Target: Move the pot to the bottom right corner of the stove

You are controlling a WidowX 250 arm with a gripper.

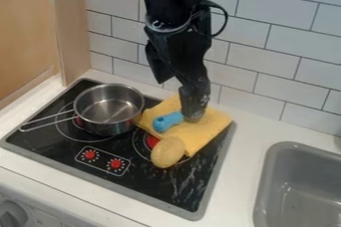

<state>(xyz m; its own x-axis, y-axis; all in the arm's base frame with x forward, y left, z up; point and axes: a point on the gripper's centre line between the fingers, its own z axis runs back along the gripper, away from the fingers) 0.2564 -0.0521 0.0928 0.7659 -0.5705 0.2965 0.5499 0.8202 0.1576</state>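
White rectangular tiles (266,53) with dark grout lines run across the wall behind your work area, and a light wooden panel (69,27) stands at the left. Below the tiles you have a white countertop (250,127), with a grey sink (266,164) set into it at the right. At the lower left edge you can see a white front with a grey dial (12,214).

Your stove (143,186) is a glossy black plate in a grey frame, lying at a slant to the view. Whitish streaks mark its lower right part. Near its front edge, a white outline surrounds two red knobs (90,155), each ringed by pale marks.

Your metal pot (110,116) sits upright on the left part of the stove, toward the back, over a burner ring. Its wire-like handle points to the lower left and extends over the stove's left edge. Just right of the pot, a yellow cloth (208,130) lies rumpled across the back right of the stove. On it rests a small blue object (168,121), with a yellow, rounded object (167,152) at the cloth's front edge.

Your black gripper (193,115) hangs down over the cloth, just beside the blue object and apart from the pot. You cannot tell from here whether the claw is released or clenched.
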